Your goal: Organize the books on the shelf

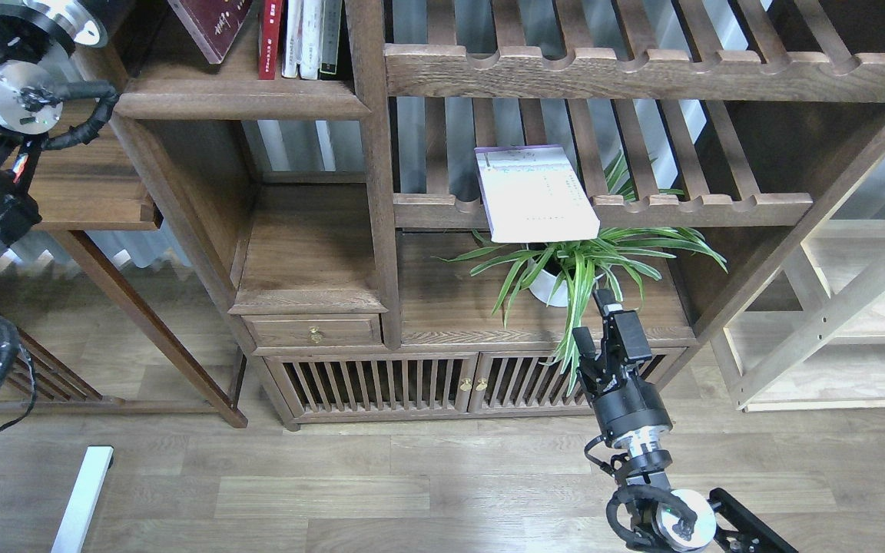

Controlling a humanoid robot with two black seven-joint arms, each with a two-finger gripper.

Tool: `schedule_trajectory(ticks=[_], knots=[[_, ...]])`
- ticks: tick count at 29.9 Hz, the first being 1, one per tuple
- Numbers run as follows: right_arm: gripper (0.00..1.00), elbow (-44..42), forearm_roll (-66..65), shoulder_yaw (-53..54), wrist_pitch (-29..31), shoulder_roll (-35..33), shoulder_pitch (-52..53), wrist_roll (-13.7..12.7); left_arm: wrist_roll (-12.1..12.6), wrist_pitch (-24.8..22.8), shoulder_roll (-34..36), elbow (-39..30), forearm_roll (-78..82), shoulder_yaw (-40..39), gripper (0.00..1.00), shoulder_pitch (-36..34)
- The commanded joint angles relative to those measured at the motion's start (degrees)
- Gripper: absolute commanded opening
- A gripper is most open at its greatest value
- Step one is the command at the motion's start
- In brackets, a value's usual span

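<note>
Dark-brown solid wooden shelf board (pixel 243 100) with a rounded front edge sits at the upper left of the cabinet. On it a dark maroon book with white characters (pixel 212 23) leans tilted to the left, apart from a bright red paperback (pixel 269 38) that stands upright against a few pale upright volumes (pixel 308 34) beside the post.

A pale lavender-white paperback (pixel 535 192) lies flat on the lower slatted rack with a scalloped front rail (pixel 704 207), its near end jutting out over the rail above a green spider plant in a white pot (pixel 573 265).

The right end effector (pixel 600 330) hangs low in front of the cabinet's slatted doors (pixel 427 380), below the plant and well apart from the lavender book; its two fingers stand slightly parted and hold nothing.

The left arm's silver wrist joint (pixel 8 96) shows at the upper left, but its end effector is out of view, so its state cannot be told.
</note>
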Motion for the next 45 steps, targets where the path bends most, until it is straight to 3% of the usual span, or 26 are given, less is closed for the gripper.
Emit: schedule_trajectory(ticks=[1,21,30,35,39,45], knots=[[1.00,0.0,0.1,0.7,0.0,-0.1,-0.1,0.0,-0.3,-0.1,-0.2,0.2,-0.1,0.9,0.00,0.0],[0.99,0.0,0.4,4.4,0.0,-0.1,-0.1,0.0,-2.2,-0.3,-0.2,0.0,-0.2,3.2,0.00,0.7],[0.99,0.0,1.1,4.6,0.0,-0.1,-0.2,-0.1,-2.0,-0.3,-0.4,-0.5,-1.0,3.5,0.00,1.4],[0.99,0.0,1.2,4.6,0.0,-0.1,-0.2,-0.1,-0.6,0.2,-1.0,-0.4,-1.3,3.7,0.02,1.6],[0.99,0.0,1.2,4.5,0.0,0.1,-0.2,0.0,1.9,4.1,-1.9,-0.3,-1.8,3.8,0.18,1.1],[0.99,0.0,1.4,4.6,0.0,0.0,-0.3,0.0,2.5,5.6,-2.9,0.2,-2.0,3.8,0.31,0.5]])
